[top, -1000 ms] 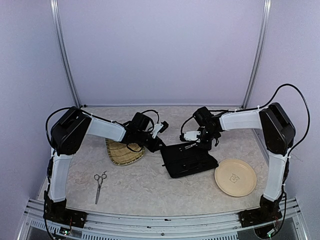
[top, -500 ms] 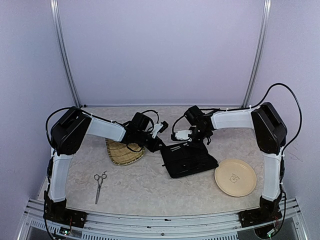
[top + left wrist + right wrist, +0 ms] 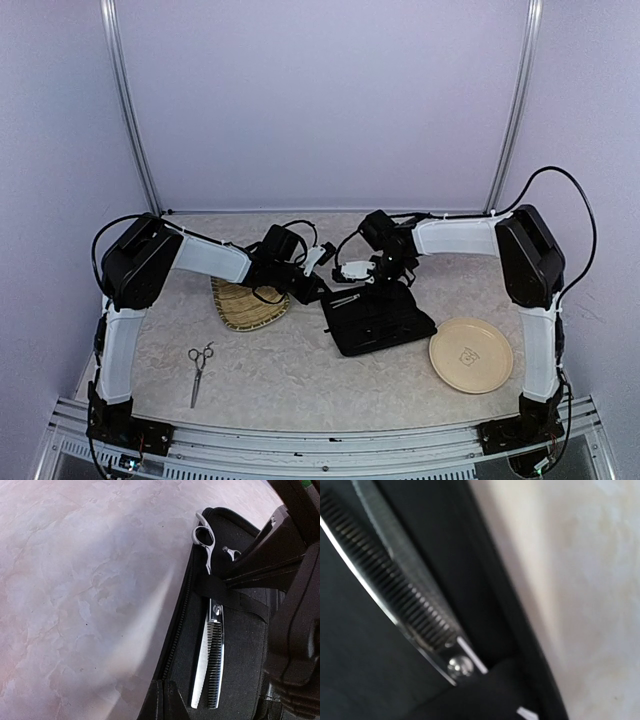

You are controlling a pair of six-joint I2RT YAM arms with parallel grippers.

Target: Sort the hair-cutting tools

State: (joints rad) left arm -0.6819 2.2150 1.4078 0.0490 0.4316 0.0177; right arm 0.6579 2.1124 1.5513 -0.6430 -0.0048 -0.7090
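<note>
A pair of toothed scissors point(image 3: 212, 645) lies inside the open black case point(image 3: 390, 325). A stretchy black strap point(image 3: 220, 592) goes across the middle of them, and it is there so they do not slide out. Their blades point toward the left wrist camera and their ring handles point away from it. The left gripper point(image 3: 160, 700) is squeezed shut. Its tip sits right at the zip edge of the case, most likely to keep the case from moving while the other arm works. I cannot tell if it is really pinching that edge or just pressing on it. The right gripper point(image 3: 240, 575) is also closed tight, and its tip is down by the strap, very close to the toothed scissors. Its own camera shows only blurry teeth, the little screw and the strap, so I cannot tell if it has hold of anything. I think it is trying to pull the toothed scissors free or tuck them in, and the strap could catch them. The plain scissors point(image 3: 198, 368) lie flat on the table point(image 3: 300, 370), well apart from both arms, near the left arm's base. A woven tray point(image 3: 245, 308) and a round plate point(image 3: 470, 355) both look empty. I cannot see any hair clips.
</note>
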